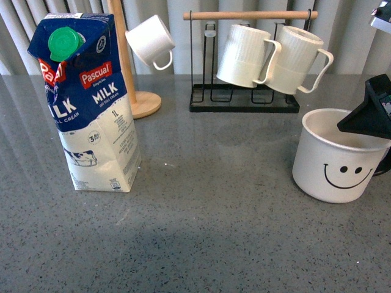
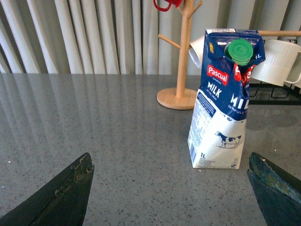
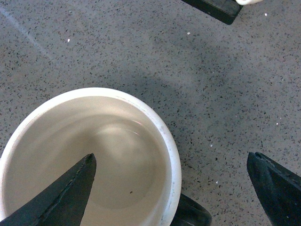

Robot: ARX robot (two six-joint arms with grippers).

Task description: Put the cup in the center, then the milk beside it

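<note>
right pincer [image 3: 170,157]: spread wide, gripping nothing. straddles the wall of the cup [image 3: 56,141], one finger [image 3: 66,195] down inside the bowl, the other outside over the bare table [image 3: 225,84]. contact between finger and enamel: cannot tell. black handle [image 3: 190,214] on the cup's outer side, just beside the gap between the two fingers. from the front, only a black wedge of this pincer over the cup's rim, with the smiley turned toward the camera (cup upright and empty).

left pincer [image 2: 169,157]: also spread wide and holding nothing, low over the table. ahead of it, beyond the fingertips and nearer one finger than the other, the milk [image 2: 221,108], upright, green cap [image 2: 241,51] on top, touching neither finger. past the milk, a wooden mug tree [image 2: 182,61].

from the right pincer, the milk well apart, far over on the left side of the table. beyond the right pincer, further from the robot, a black rack [image 1: 244,105] with two ribbed mugs [image 1: 244,55] hanging from its bar.
</note>
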